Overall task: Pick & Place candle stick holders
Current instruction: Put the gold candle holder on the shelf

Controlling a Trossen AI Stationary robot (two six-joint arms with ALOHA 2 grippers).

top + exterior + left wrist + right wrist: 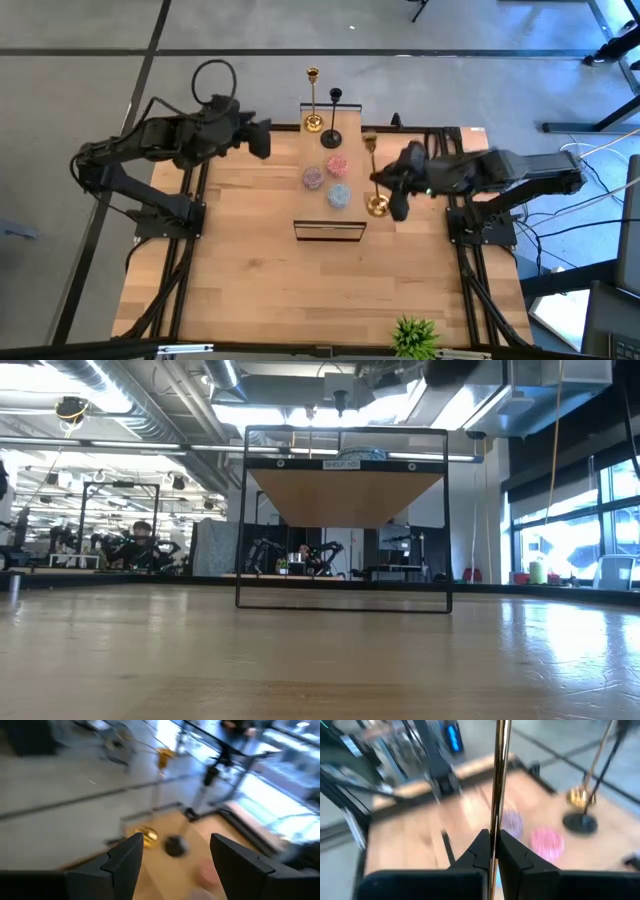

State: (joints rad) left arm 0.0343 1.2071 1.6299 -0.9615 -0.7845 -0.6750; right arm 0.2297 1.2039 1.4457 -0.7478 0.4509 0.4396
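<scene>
Three slim candle stick holders with round flared bases are in view: a gold candlestick and a black candlestick side by side at the far edge of a raised wooden shelf, and a second gold candlestick pinched at its stem by the right gripper. Three small patterned round jars sit between them, near a black wire frame. The left gripper hovers at the far left corner, fingers spread and empty.

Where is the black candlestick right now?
From above, the black candlestick stands near the raised shelf's far edge, just right of a gold candlestick and behind the pink jar.
</scene>
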